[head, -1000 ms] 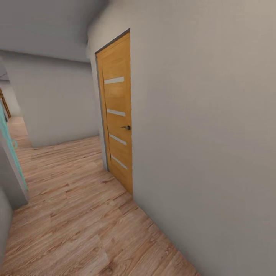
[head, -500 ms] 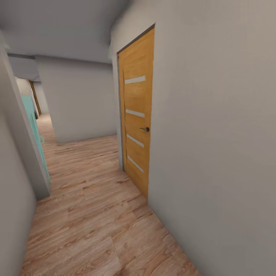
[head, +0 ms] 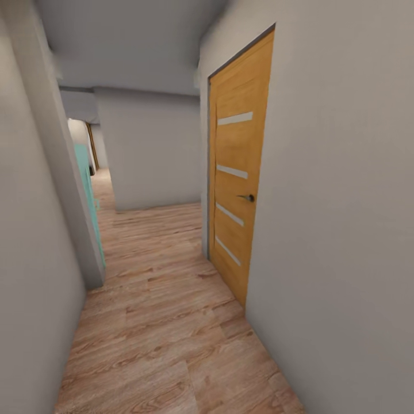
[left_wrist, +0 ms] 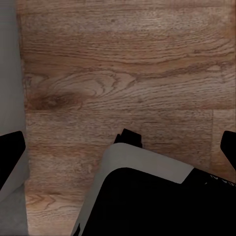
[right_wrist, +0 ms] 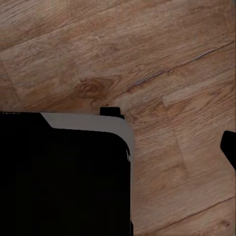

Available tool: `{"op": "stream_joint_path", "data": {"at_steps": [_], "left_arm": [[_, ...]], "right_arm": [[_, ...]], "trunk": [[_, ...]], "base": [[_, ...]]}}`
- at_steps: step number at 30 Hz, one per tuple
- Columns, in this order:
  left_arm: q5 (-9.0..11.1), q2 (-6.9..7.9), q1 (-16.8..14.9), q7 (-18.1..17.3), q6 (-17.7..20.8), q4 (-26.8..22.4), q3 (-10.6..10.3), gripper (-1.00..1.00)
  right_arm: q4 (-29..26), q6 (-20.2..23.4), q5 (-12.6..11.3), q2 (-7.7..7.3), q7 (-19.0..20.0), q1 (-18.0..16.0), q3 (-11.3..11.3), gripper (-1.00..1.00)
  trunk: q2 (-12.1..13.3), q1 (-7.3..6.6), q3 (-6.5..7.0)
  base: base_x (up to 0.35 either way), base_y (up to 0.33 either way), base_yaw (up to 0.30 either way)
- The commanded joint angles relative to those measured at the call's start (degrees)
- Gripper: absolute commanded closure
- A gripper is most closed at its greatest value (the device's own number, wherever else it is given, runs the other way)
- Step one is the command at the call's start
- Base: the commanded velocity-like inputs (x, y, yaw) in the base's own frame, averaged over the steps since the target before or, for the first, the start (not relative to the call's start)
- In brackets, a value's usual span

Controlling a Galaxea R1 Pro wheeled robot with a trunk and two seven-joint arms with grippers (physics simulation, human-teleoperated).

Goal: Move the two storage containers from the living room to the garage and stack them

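Note:
I am in a narrow hallway with a light wood plank floor point(head: 161, 322); the storage containers and the garage are out of view. In the left wrist view my left gripper point(left_wrist: 118, 147) is open, one black fingertip point(left_wrist: 10, 152) at each side edge, with nothing held between them, above the planks and part of my own black and grey base point(left_wrist: 147, 196). In the right wrist view one black fingertip point(right_wrist: 229, 146) of my right gripper shows at the picture's edge, spread wide, over the floor and my base point(right_wrist: 64, 177).
An orange wooden door point(head: 236, 190) with a dark handle point(head: 247, 198) stands shut in the grey wall point(head: 345, 230) on the right. A grey wall point(head: 34, 259) runs close on the left, with a teal door point(head: 89, 190) behind its corner. The corridor bends left around the far wall point(head: 155, 155).
The whole head view has shifted: the orange door now sits further right in the picture and the left wall has come into view. That is the camera moving.

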Motion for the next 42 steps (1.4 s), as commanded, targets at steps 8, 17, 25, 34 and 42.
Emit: {"op": "stream_joint_path", "data": {"at_steps": [8, 17, 25, 34, 42], "left_arm": [[0.13, -0.01, -0.05, 0.07, -0.18, 0.05, 0.21, -1.00], [0.13, -0.01, -0.05, 0.07, -0.18, 0.05, 0.21, -1.00], [0.13, -0.01, -0.05, 0.07, -0.18, 0.05, 0.21, -1.00], [0.13, -0.03, -0.05, 0.07, -0.18, 0.05, 0.21, -1.00], [0.13, -0.03, -0.05, 0.07, -0.18, 0.05, 0.21, -1.00]], "right_arm": [[0.18, -0.35, -0.54, 0.10, -0.02, -0.07, 0.49, -1.00], [0.18, -0.35, -0.54, 0.10, -0.02, -0.07, 0.49, -1.00], [0.18, -0.35, -0.51, 0.05, -0.02, -0.07, 0.49, -1.00], [0.18, -0.43, -0.42, -0.06, 0.15, -0.07, 0.69, -1.00], [0.18, -0.37, -0.24, -0.11, 0.19, -0.07, 0.77, -1.00]], "trunk": [[-0.05, 0.03, -0.07], [-0.05, 0.03, -0.07], [-0.05, 0.03, -0.07], [-0.05, 0.03, -0.07], [-0.05, 0.03, -0.07]], "base": [[0.198, 0.000, 0.300], [0.198, 0.000, 0.299], [0.209, 0.000, 0.299], [0.232, 0.000, 0.246], [0.307, 0.000, 0.026]]}}
